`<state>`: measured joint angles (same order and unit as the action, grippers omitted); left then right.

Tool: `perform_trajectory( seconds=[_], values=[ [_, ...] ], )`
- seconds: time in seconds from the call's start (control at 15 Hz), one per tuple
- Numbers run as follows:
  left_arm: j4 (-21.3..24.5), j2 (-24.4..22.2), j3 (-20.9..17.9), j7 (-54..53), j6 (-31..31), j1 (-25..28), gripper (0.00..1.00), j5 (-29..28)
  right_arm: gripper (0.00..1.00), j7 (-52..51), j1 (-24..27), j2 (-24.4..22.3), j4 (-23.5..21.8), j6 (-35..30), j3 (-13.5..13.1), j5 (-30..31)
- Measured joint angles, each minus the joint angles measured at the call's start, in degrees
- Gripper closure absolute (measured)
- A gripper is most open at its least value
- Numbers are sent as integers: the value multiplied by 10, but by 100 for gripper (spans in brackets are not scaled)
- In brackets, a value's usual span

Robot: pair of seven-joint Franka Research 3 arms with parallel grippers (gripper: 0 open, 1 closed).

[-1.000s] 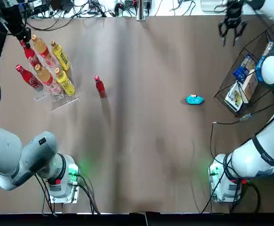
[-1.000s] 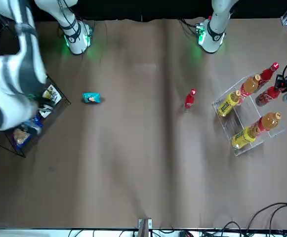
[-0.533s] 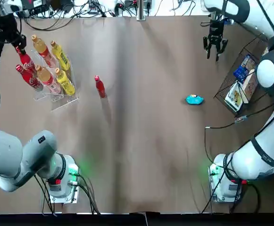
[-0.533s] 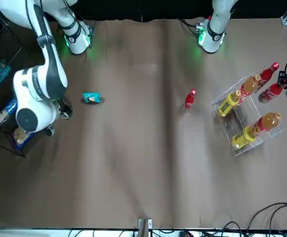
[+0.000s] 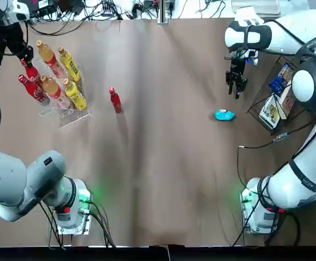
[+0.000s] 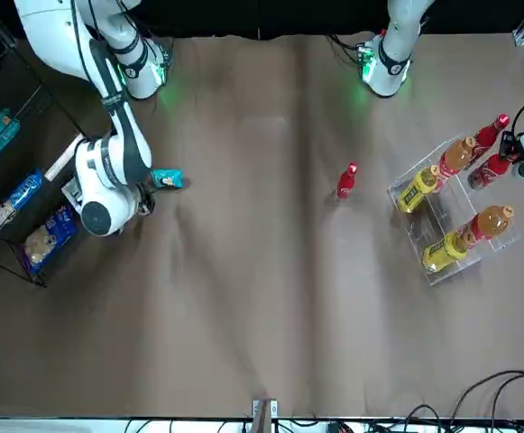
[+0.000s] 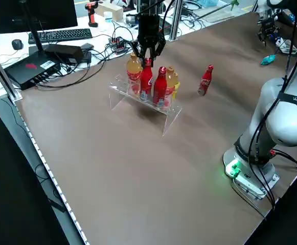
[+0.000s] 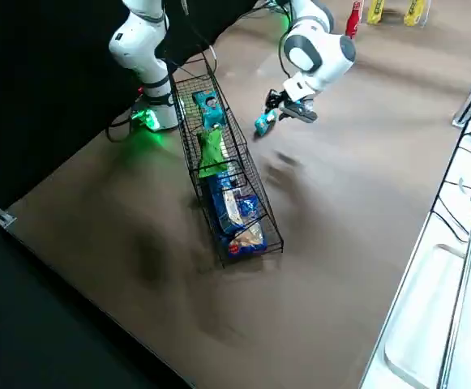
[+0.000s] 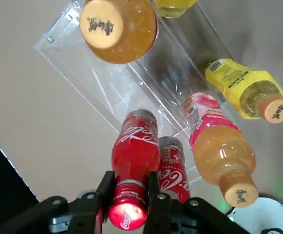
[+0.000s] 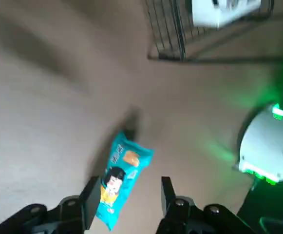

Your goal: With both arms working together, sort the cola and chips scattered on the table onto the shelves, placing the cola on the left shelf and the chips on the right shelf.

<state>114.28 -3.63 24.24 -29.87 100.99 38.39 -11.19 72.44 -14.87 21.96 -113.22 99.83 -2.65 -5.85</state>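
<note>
Right pincer (image 10: 126,202) gapes — teal packet (image 10: 122,178) near; left pincer (image 9: 130,195) (snugly) grips cola (image 9: 135,168).

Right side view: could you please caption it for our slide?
Chips fill the wire rack beside the robot's right arm.

Monitor (image 7: 41,20), kbd (image 7: 65,34) + mouse (image 7: 17,44) on white desk (image 7: 2,55).
</note>
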Motion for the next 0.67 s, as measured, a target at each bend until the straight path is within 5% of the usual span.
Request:
perform_trajectory(
  seconds=[0.33,0.67],
  values=[
    [6,-4,0,0,3,0,66,0,42,99,-29,22,-20,31,0,-36],
    [5,-5,0,-1,12,3,24,-1,42,141,-45,70,-21,56,0,-42]
  ],
)
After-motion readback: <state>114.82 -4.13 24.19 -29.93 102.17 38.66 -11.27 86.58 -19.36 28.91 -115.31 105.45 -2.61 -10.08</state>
